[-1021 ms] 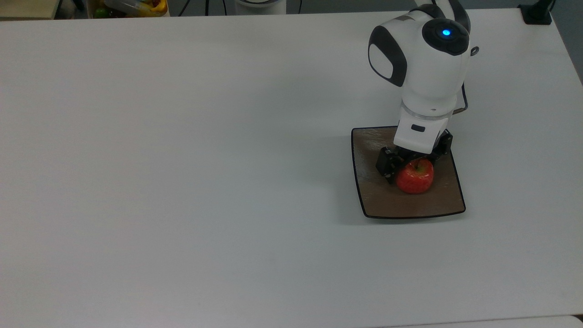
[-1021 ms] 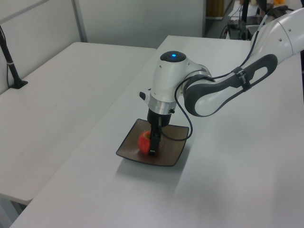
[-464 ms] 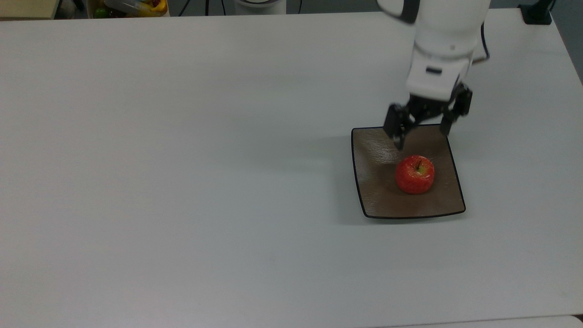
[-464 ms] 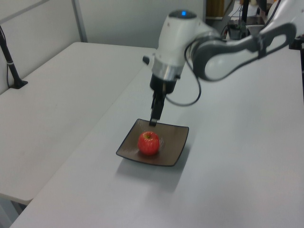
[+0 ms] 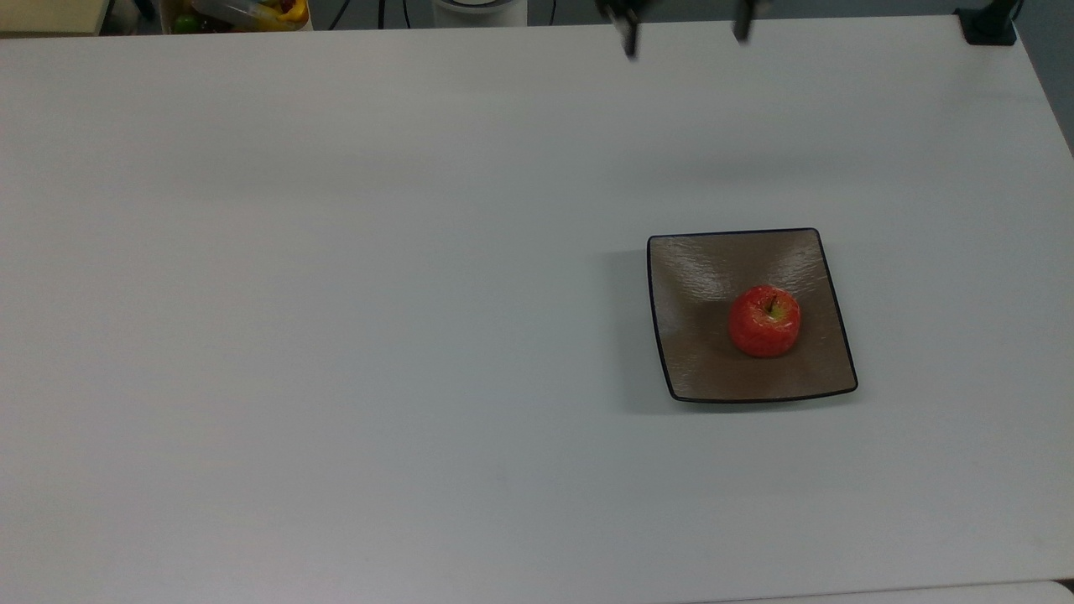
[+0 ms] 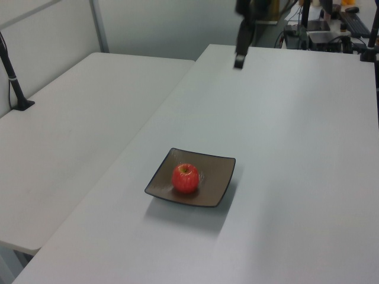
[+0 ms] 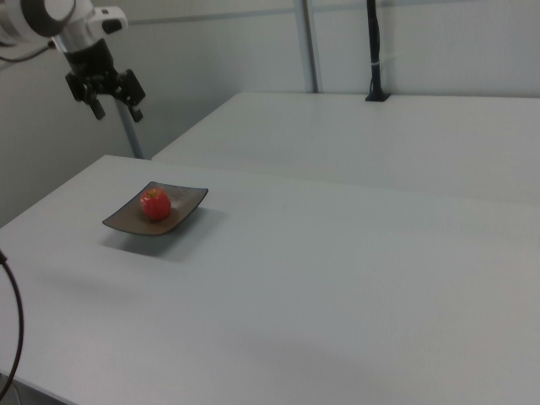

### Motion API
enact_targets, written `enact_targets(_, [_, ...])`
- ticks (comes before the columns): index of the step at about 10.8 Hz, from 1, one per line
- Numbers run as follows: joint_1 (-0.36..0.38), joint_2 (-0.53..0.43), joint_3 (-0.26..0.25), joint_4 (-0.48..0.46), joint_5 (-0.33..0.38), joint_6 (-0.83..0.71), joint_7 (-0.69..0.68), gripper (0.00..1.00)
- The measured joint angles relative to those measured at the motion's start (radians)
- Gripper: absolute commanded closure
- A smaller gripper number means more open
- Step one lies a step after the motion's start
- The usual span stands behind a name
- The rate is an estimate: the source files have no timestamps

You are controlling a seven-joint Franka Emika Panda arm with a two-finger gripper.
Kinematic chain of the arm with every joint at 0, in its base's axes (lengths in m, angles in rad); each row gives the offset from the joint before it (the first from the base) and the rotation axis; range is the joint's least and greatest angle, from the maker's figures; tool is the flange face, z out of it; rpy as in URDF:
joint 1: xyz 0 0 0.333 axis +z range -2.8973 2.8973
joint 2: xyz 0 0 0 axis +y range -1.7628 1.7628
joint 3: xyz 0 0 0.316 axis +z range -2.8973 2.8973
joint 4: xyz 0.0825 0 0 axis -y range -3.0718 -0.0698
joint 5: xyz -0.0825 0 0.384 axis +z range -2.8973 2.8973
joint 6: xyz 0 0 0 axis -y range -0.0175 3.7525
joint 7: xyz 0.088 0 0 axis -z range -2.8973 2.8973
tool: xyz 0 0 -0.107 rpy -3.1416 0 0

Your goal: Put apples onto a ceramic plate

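A small red apple (image 5: 764,322) (image 6: 185,178) (image 7: 155,203) with a yellow-green patch at its stem sits upright on the square brown ceramic plate (image 5: 696,277) (image 6: 216,177) (image 7: 181,202), a little toward the top view's right of centre. My gripper (image 5: 685,38) (image 6: 239,59) (image 7: 118,108) hangs high above the table, far from the plate, near the top view's upper edge. It is open, its two dark fingers spread wide with nothing between them.
The plate lies on a wide white table (image 5: 336,335). A bin of colourful items (image 5: 243,13) and my arm's base (image 5: 478,8) stand beyond the far edge. A black clamp (image 5: 990,25) holds the far right corner. A second table (image 6: 71,118) adjoins.
The gripper rose off the apple and drew away toward the table's far edge. The apple stayed put on the plate.
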Motion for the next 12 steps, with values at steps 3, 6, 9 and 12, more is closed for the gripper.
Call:
enact_targets(3, [-0.114, -0.154, -0.003, -0.085, 0.044, -0.109, 0.012, 0.0])
enact_targets(6, [-0.231, -0.252, -0.007, -0.201, 0.05, -0.174, 0.016, 0.0])
enact_targets(9, [-0.275, -0.305, -0.007, -0.312, 0.052, -0.148, -0.007, 0.0])
enact_targets(12, [-0.282, -0.297, -0.007, -0.369, 0.052, -0.008, -0.137, 0.0])
